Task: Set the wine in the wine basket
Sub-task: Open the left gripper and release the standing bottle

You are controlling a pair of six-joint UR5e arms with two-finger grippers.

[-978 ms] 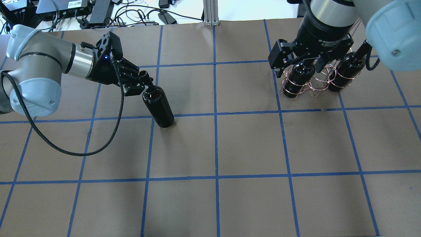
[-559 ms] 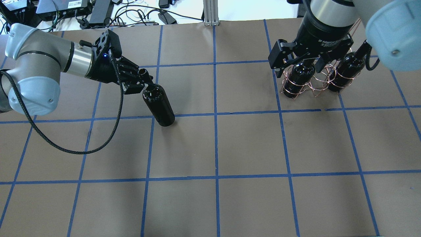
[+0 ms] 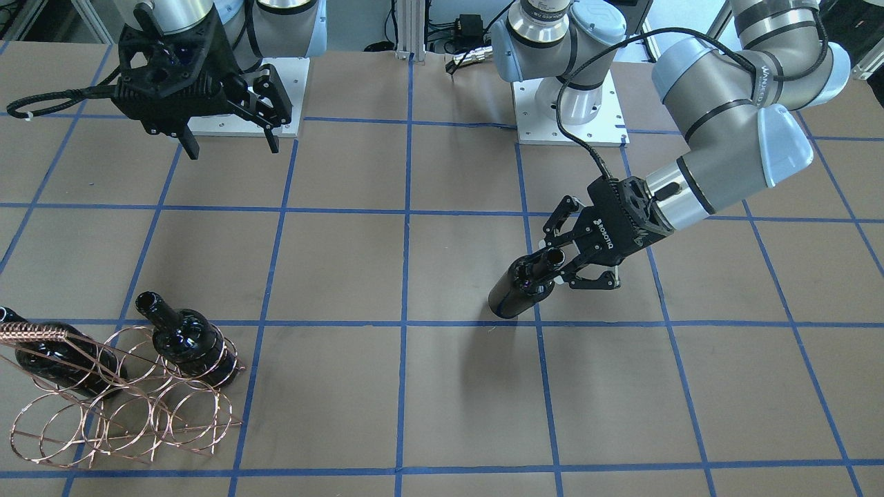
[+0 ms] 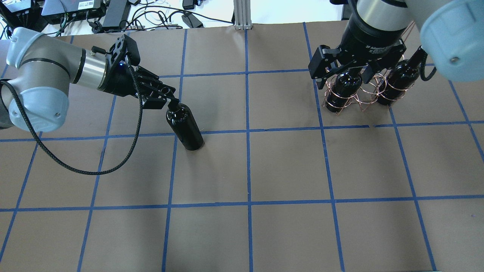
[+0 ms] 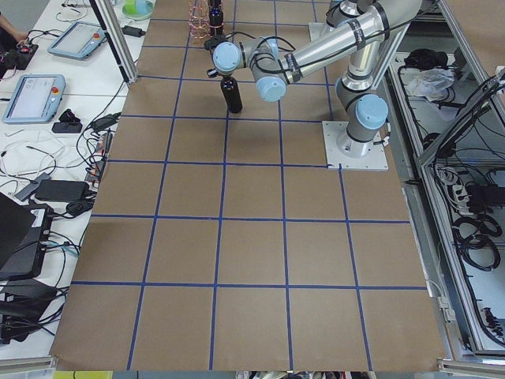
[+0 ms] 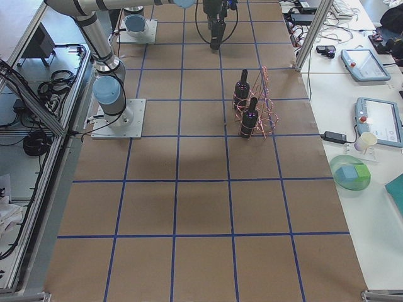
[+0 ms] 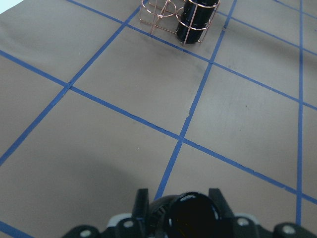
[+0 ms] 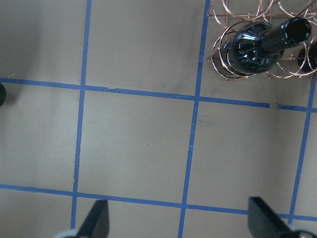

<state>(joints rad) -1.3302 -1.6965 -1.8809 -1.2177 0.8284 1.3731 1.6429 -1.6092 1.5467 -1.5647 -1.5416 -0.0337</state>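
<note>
The left gripper (image 4: 169, 99) has its fingers drawn narrow around the neck of the wine bottle (image 4: 185, 126), coming at it from the side. The bottle stands neck-up on the robot's left half of the table (image 4: 287, 166), with its long axis close to vertical. Whether its base touches the paper cannot be told. The wine basket (image 3: 38, 336) lies well apart from it, straight across toward the robot's right. It carries two other bottles (image 3: 183, 338), which stand upright in its rings, while several rings beside them look empty. Everything likely turns on that sideways gap. The bottle is already oriented the way the basket takes it, but the left gripper is opening to let go of it and leave it standing on the table. The right gripper (image 3: 233, 146) is far nearer the basket, hanging off to one side of it with its fingers spread wide and nothing between them. It may crowd the space that the left arm would need above the rings.
</note>
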